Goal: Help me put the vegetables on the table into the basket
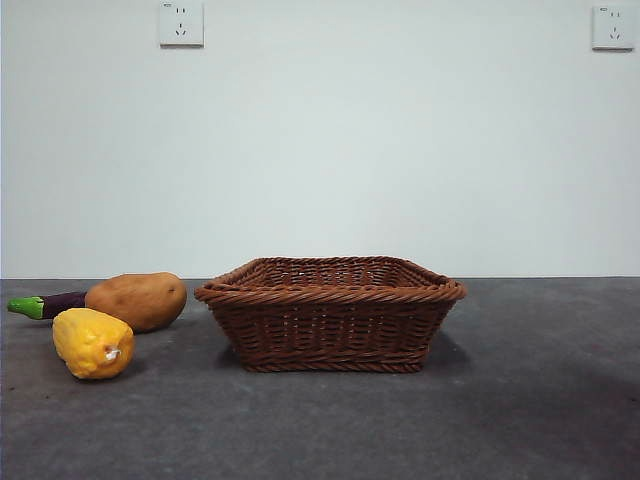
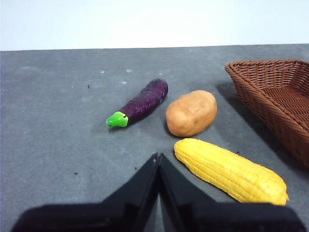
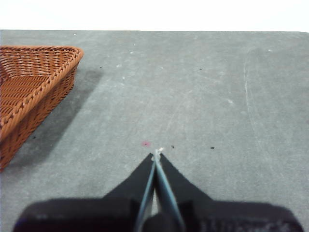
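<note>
Left wrist view first: my left gripper (image 2: 158, 157) hovers over the table (image 2: 58, 135) with its jaws pressed together, holding nothing. Nearest its tips, just off to one side, lies the corn (image 2: 229, 170), the yellow vegetable. Just past that sits the potato (image 2: 191, 112), and beside it the eggplant (image 2: 140, 102), green stem end toward the gripper. The basket (image 2: 270, 92) stands farther off, on the corn's side, and I see nothing in the part that shows. My right gripper (image 3: 157, 155) is also closed and empty above bare table, with the basket's corner well off to one side.
</note>
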`<state>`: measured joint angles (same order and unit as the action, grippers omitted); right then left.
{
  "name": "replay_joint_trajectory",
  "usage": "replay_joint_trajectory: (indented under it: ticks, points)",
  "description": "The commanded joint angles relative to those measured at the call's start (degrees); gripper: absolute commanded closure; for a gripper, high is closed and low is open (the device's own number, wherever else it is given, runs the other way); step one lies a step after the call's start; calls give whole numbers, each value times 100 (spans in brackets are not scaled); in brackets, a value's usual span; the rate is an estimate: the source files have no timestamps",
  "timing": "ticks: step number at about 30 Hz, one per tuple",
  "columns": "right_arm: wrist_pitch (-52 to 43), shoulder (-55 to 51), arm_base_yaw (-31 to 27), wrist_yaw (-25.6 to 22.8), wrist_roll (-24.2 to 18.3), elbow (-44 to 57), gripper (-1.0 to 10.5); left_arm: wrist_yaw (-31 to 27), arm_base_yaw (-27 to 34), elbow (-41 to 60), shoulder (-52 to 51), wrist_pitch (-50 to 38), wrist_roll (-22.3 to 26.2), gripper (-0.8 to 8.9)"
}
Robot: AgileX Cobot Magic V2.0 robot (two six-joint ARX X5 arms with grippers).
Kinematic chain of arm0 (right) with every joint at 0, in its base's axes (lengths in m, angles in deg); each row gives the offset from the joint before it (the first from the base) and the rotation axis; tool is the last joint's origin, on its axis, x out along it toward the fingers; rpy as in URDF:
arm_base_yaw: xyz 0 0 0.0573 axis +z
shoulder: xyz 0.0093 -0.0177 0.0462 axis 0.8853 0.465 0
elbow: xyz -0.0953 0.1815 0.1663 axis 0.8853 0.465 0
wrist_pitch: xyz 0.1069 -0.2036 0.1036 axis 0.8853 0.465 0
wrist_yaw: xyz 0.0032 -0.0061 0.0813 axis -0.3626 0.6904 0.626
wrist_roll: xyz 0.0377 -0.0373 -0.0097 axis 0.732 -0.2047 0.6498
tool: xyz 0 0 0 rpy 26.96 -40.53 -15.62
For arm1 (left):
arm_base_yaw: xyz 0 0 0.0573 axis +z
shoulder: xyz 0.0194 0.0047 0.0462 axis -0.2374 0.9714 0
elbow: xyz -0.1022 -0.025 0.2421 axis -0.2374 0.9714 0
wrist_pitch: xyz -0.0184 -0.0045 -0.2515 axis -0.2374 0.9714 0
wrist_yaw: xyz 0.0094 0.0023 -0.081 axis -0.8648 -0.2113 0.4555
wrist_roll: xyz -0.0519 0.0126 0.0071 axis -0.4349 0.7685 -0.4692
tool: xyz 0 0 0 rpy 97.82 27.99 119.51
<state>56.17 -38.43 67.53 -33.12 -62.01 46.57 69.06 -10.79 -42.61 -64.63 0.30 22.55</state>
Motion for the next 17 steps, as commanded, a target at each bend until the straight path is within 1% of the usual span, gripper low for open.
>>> replay_joint_trajectory:
  ticks: [1, 4, 6, 7, 8, 12, 17]
  points:
    - [-22, -11, -4, -4, -11, 44, 946, 7, 15, 59, 4, -39, -66, 817]
    - [-136, -11, -4, 26, 107, 44, 946, 2, 15, 59, 4, -116, -79, 817]
    - [-181, -11, -4, 160, 490, 44, 946, 7, 15, 59, 4, -133, -81, 817]
    - [-162, -11, -4, 192, 595, 44, 946, 4, 15, 59, 4, -125, -92, 817]
    - [-170, -9, -4, 195, 597, 44, 946, 7, 15, 59, 4, -125, -94, 817]
    - [-173, 0, -2, 476, 955, -114, 956, 4, 15, -48, 7, -122, -492, 820]
    - [-205, 131, 0, 470, 1279, -706, 957, 22, 15, -603, 190, 127, -647, 820]
